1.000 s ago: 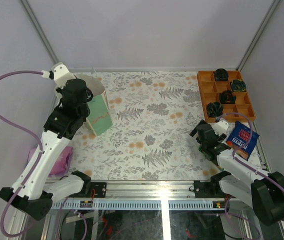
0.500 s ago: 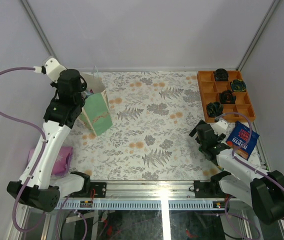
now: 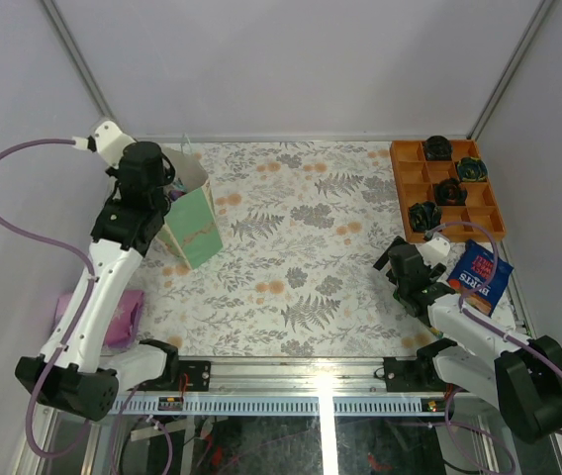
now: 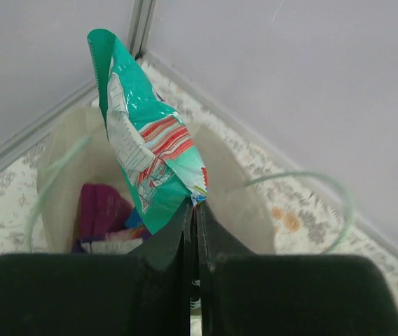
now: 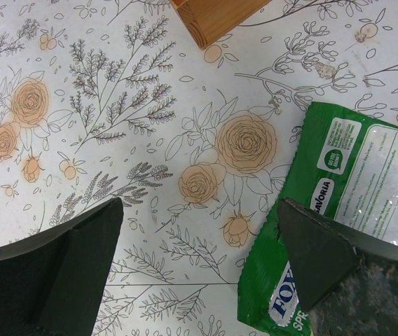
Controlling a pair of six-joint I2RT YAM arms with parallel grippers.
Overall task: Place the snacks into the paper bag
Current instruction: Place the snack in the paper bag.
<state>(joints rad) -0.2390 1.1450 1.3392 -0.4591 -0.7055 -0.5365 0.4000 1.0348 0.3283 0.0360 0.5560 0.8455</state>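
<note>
Left wrist: your left gripper is clamped on the sweets bag by its sealed edge, above the paper bag mouth. It's probably light, crinkly and slippery, so keep to the seam. Right gripper gapes empty over a green packet.

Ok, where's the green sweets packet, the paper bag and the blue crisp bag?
green sweets packet (image 4: 153, 150), left wrist view, on its striped front
paper bag (image 3: 197, 230), top view, on its mint-green side
blue crisp bag (image 3: 478, 276), top view, on its printed front
</note>
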